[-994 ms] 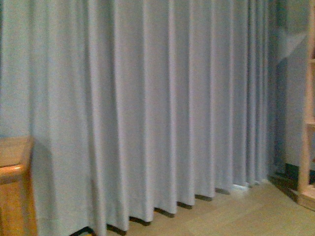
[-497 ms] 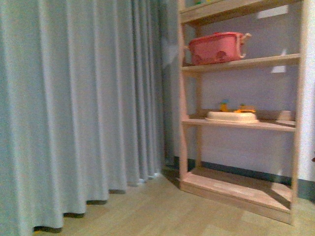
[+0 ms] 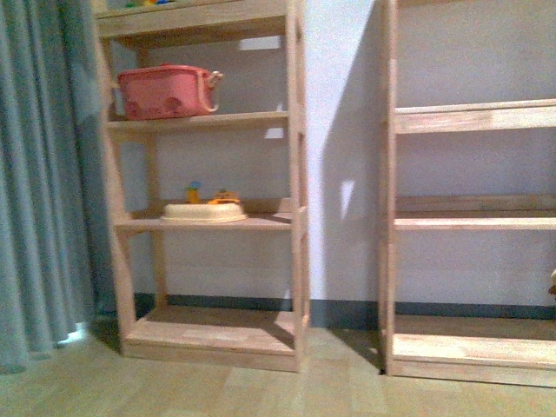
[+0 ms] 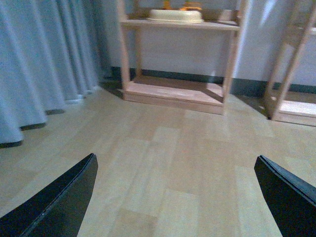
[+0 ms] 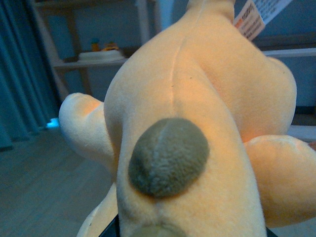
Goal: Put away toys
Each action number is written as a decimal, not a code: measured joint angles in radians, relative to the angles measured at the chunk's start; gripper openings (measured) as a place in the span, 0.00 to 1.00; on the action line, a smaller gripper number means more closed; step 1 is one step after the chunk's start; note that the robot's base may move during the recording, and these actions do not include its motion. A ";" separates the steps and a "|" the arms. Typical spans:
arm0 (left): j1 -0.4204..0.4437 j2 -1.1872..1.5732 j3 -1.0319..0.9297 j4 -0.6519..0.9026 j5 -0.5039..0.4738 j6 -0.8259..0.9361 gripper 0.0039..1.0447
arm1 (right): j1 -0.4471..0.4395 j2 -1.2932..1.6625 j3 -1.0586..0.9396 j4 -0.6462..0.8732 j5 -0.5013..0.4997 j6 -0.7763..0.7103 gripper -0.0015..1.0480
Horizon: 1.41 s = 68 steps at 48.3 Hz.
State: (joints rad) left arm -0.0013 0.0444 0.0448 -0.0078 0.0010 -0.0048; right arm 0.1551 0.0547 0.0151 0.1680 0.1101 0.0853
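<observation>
We record a wooden shelving unit and a second unit beside it against a white wall with dark skirting, a grey-blue curtain at left (hanging floor-length), and pale plank flooring.

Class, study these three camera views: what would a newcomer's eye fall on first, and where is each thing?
The orange-yellow plush toy with its grey-brown patch fills the right wrist view. In the front view, a pink basket sits on an upper board of a wooden shelf unit. The left gripper shows black fingers wide apart above the wood floor.
</observation>
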 joint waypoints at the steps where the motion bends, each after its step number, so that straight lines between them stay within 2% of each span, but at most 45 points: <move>1: -0.001 0.001 0.001 0.001 0.002 0.000 0.95 | 0.000 0.001 0.000 0.000 0.002 0.000 0.19; 68: -0.002 0.001 0.001 0.001 -0.002 0.000 0.95 | -0.001 0.000 0.000 0.000 -0.001 0.000 0.19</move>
State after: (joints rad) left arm -0.0029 0.0456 0.0460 -0.0071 -0.0006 -0.0044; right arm 0.1543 0.0544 0.0151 0.1680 0.1089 0.0849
